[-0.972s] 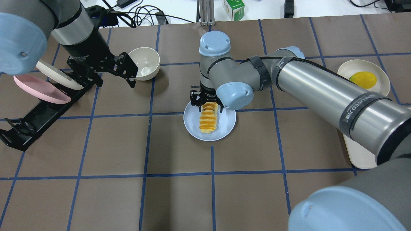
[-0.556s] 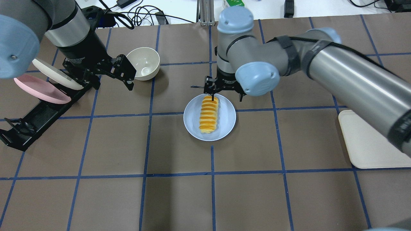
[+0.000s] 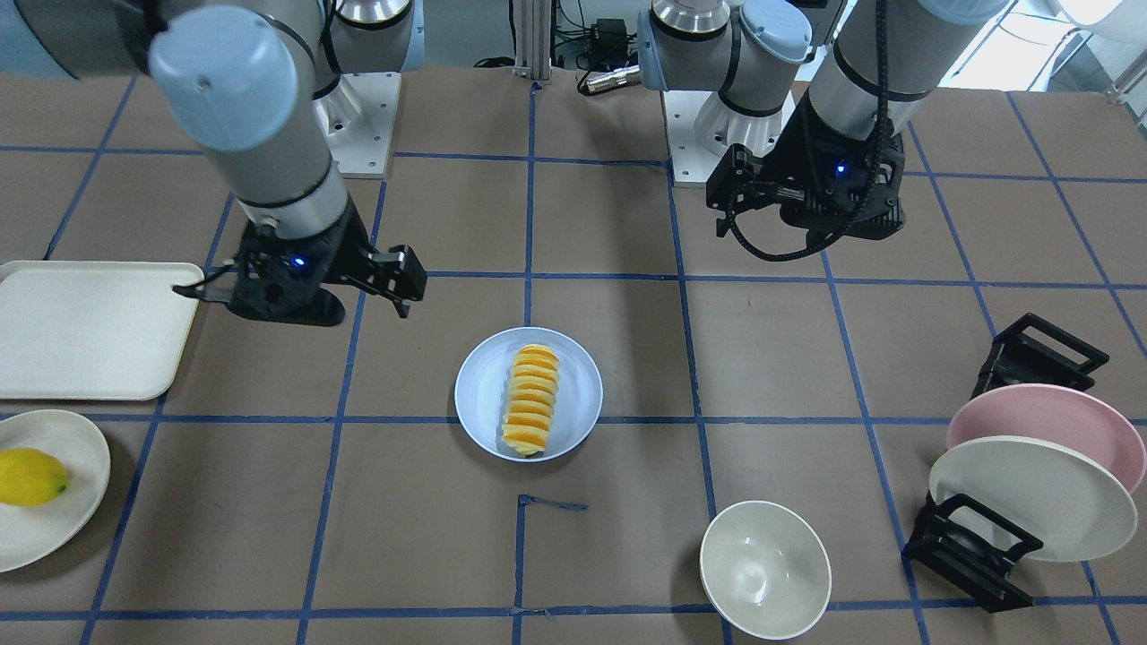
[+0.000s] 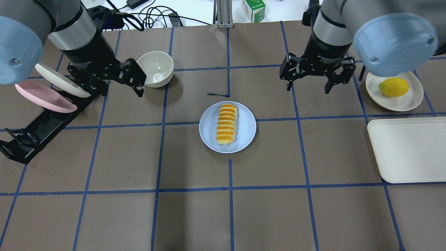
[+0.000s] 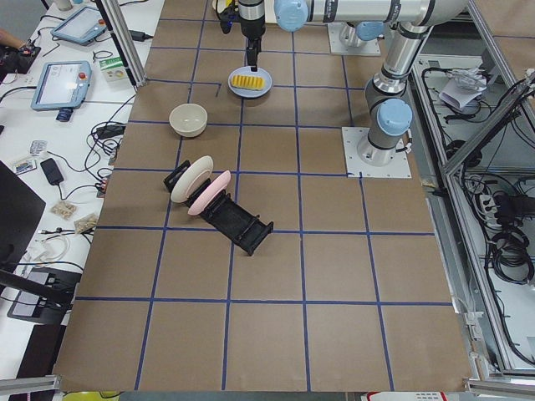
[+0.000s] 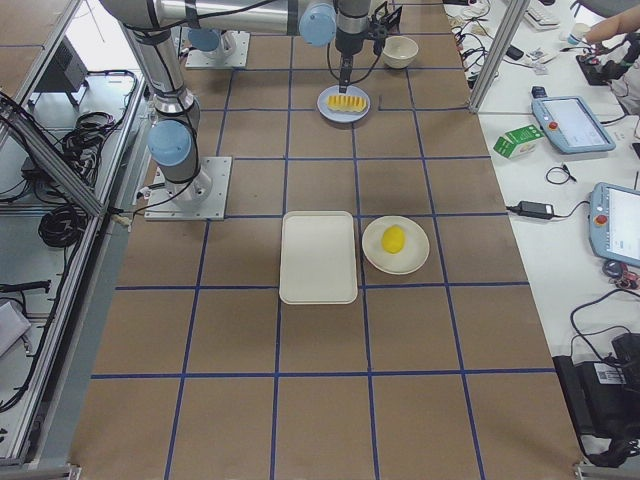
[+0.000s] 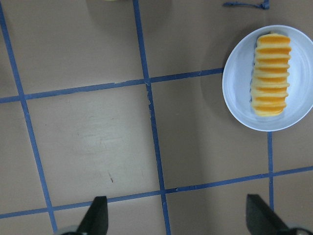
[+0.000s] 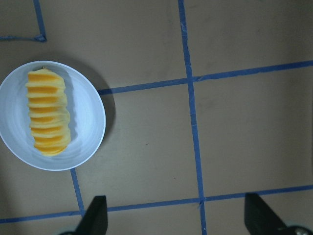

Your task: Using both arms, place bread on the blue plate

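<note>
The bread point(image 4: 226, 123), a segmented orange-yellow loaf, lies lengthwise on the pale blue plate point(image 4: 248, 129) at the table's middle; it also shows in the front view point(image 3: 530, 400). My right gripper point(image 4: 308, 87) is open and empty, hovering to the far right of the plate. My left gripper point(image 4: 139, 77) is open and empty, far to the plate's left next to a cream bowl. The left wrist view shows the bread point(image 7: 271, 73) on the plate point(image 7: 238, 98) with both fingertips point(image 7: 98, 218) apart. The right wrist view shows the bread point(image 8: 46, 112) on the plate point(image 8: 90, 125).
A cream bowl point(image 4: 156, 68) stands by my left gripper. A black rack point(image 4: 38, 127) at the left holds a pink plate point(image 4: 41, 97) and a cream plate point(image 4: 59, 81). A lemon point(image 4: 393, 87) lies on a cream plate point(image 4: 413, 99) at the right, above a cream tray point(image 4: 407, 150).
My right gripper has risen from the far end of the bread and swung away to the right, open. The bread stays on the blue plate. My left arm has hardly moved.
</note>
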